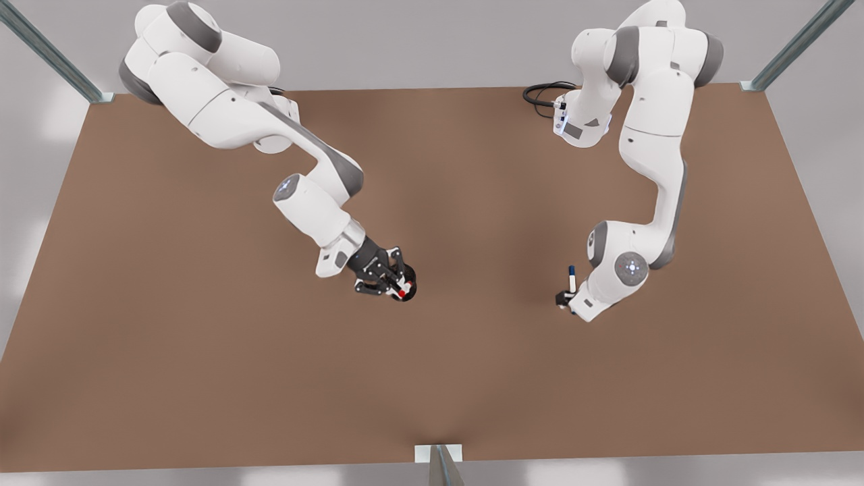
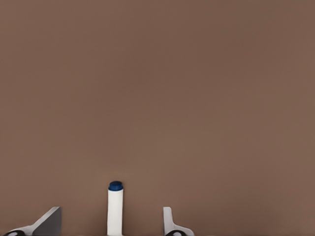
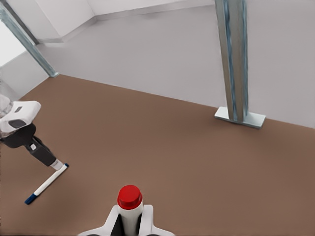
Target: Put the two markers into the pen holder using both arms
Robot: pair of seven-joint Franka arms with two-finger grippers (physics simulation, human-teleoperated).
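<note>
My right gripper [image 1: 390,278], on the arm at the front view's left, is shut on the red-capped marker [image 1: 403,293] and hangs over the black pen holder [image 1: 411,279], which it mostly hides. In the right wrist view the red marker [image 3: 130,199] stands between the closed fingers of the right gripper [image 3: 130,219]. My left gripper [image 1: 563,298], on the arm at the front view's right, is open at one end of the blue-tipped marker [image 1: 572,277]. The left wrist view shows that blue marker [image 2: 114,209] between the spread fingertips of the left gripper [image 2: 112,212], touching neither. The right wrist view also catches the left gripper [image 3: 49,160] and the blue marker [image 3: 45,183].
A brown table [image 1: 432,378] carries everything. Metal posts stand at its far corners [image 1: 91,88] [image 1: 756,84] and at the middle of the near edge [image 1: 439,460]. A black cable [image 1: 540,94] loops by the base of the arm on the front view's right.
</note>
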